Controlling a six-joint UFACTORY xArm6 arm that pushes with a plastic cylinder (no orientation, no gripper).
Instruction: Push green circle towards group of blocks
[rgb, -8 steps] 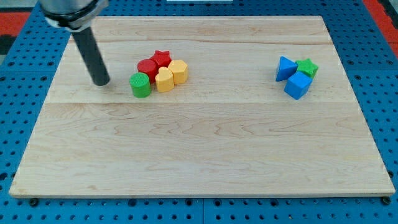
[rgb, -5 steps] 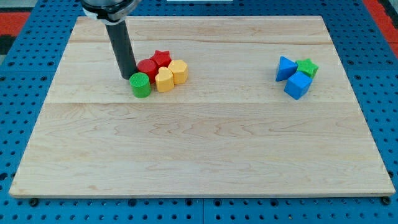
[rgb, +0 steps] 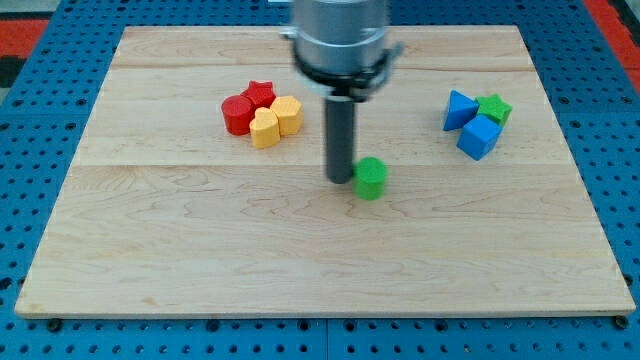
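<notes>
The green circle (rgb: 371, 178) lies near the middle of the wooden board (rgb: 200, 240), alone. My tip (rgb: 340, 180) touches its left side. At the view's upper right sits a group: a blue triangle (rgb: 459, 108), a green star (rgb: 494, 108) and a blue cube (rgb: 478, 136). At the upper left sits another group: a red circle (rgb: 237, 113), a red star (rgb: 260, 94) and two yellow blocks (rgb: 265, 128) (rgb: 288, 114).
The board lies on a blue pegboard surface (rgb: 30, 200). The arm's grey body (rgb: 340, 35) hangs over the board's top middle.
My tip swept from the left of the red and yellow group to the board's middle. The green circle left that group and moved right and down with it.
</notes>
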